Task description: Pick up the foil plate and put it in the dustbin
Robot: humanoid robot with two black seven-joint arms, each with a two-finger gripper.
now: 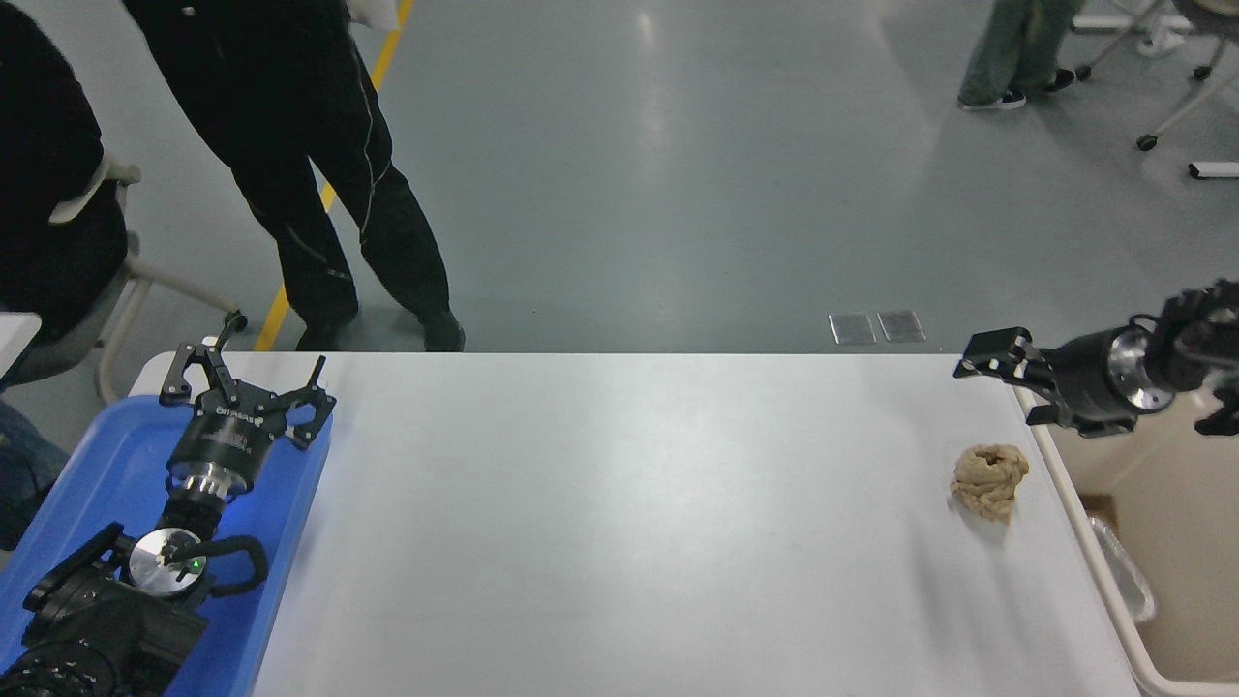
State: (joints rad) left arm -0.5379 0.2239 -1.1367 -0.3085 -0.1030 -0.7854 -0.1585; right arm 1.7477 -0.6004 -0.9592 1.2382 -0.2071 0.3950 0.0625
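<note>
Silver foil plate (1123,573) lies inside the beige dustbin (1186,542) against its left wall, only partly visible. Right gripper (997,378) reaches in from the right edge over the table's far right corner, above the bin rim, holding nothing; can't tell its finger spread. Crumpled brown paper lump (988,480) sits on the white table (619,503) near the bin. Left gripper (247,376) parked over the blue tray (97,465), fingers spread wide, empty.
</note>
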